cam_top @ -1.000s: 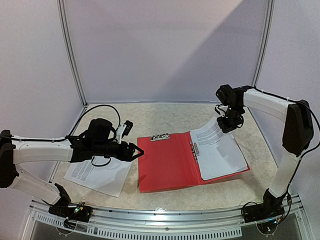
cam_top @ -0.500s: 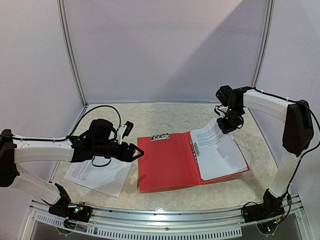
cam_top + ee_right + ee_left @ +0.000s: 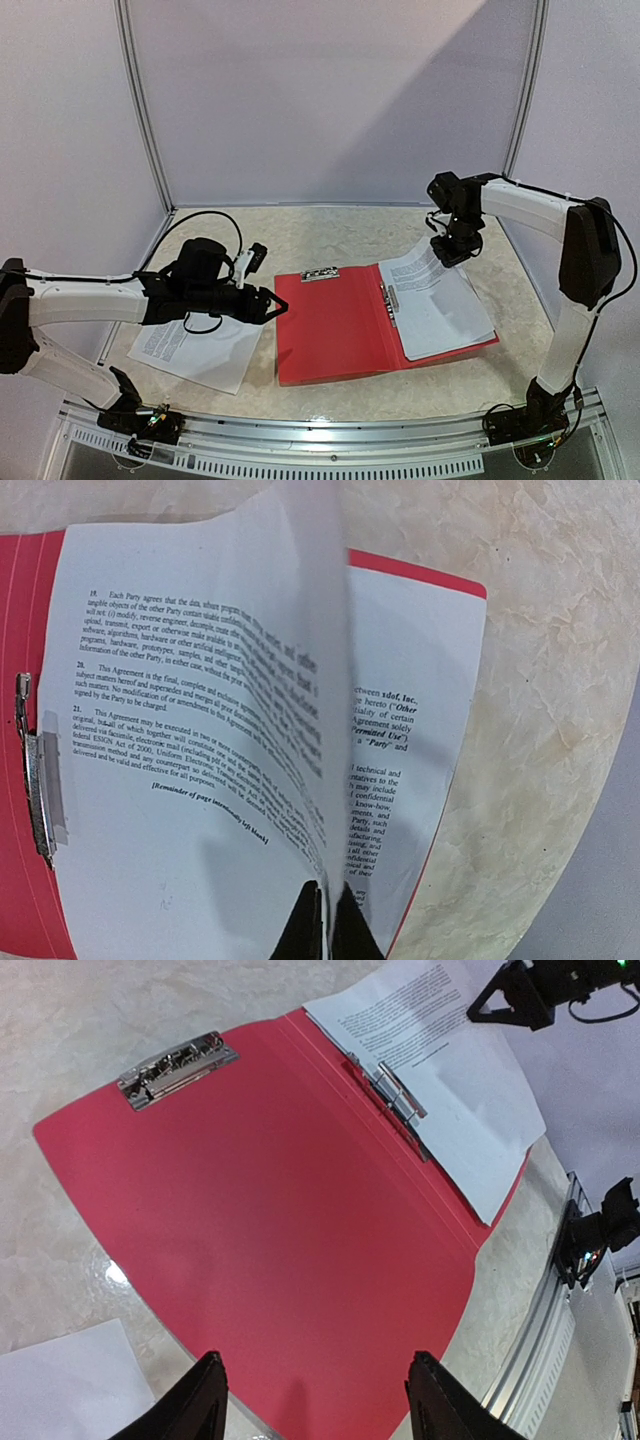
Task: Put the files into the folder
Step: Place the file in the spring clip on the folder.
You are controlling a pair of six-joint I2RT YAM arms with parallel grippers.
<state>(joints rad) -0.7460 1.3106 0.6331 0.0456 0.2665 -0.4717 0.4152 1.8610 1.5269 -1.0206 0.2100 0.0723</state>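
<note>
Pinching files (image 3: 190, 730) over folder (image 3: 330, 330), right end effector (image 3: 322, 918), loose sheet (image 3: 195, 352) nearby

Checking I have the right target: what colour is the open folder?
Plain red folder, clearest in the left wrist view.

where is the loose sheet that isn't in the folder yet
Top view: the loose sheet lies on the table, left side, partly hidden by the left arm, just left of the open red folder.
</note>
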